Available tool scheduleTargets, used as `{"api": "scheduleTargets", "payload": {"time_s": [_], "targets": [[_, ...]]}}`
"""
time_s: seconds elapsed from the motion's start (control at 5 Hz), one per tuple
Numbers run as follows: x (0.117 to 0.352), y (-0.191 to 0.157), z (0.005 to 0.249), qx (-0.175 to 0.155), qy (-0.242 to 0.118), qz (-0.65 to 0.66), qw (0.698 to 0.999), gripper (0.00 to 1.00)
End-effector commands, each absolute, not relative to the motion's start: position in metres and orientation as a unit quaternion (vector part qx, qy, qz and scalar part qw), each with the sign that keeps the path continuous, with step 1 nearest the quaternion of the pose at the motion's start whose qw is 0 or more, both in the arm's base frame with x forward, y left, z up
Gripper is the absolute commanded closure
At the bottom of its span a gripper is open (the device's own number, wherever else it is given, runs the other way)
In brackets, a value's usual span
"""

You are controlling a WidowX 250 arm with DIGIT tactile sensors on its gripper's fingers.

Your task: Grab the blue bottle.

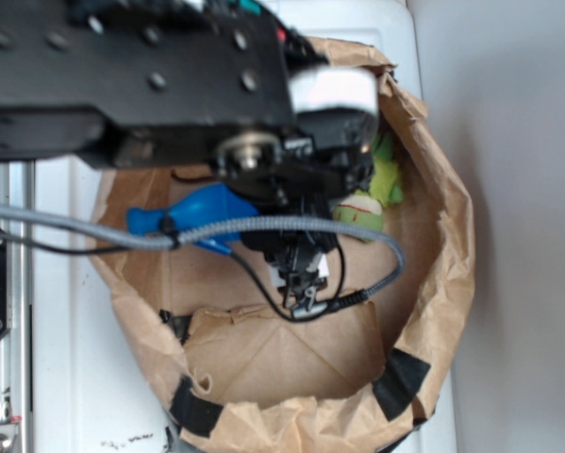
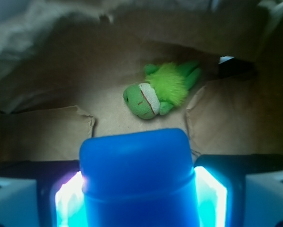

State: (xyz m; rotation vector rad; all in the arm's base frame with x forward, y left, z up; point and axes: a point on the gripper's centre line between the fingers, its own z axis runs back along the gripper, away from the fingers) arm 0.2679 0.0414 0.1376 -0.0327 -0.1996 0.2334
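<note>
Low in the wrist frame, the gripper (image 2: pixel 139 189) is clamping the blue bottle (image 2: pixel 137 179) between its pads, long axis running left-right in the exterior view.

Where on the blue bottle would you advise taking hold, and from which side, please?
Grip the blue bottle across its thick cylindrical body, coming from above: it is held on its side above the floor of the paper bag, and the tool already straddles that smooth, even section.

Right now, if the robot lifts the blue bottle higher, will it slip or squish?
The blue bottle looks like smooth, glossy plastic, so it could slide a little between the jaws. Its thick body seems stiff, so probably no squishing. Being round, it would likely roll if dropped in the paper bag.
</note>
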Motion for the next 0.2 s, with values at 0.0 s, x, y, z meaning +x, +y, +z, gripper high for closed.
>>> {"api": "scheduleTargets", "payload": {"time_s": [0.0], "targets": [[0.2752,0.0424,0.1492,0.009,-0.146,0.098,0.984,1.0]]}}
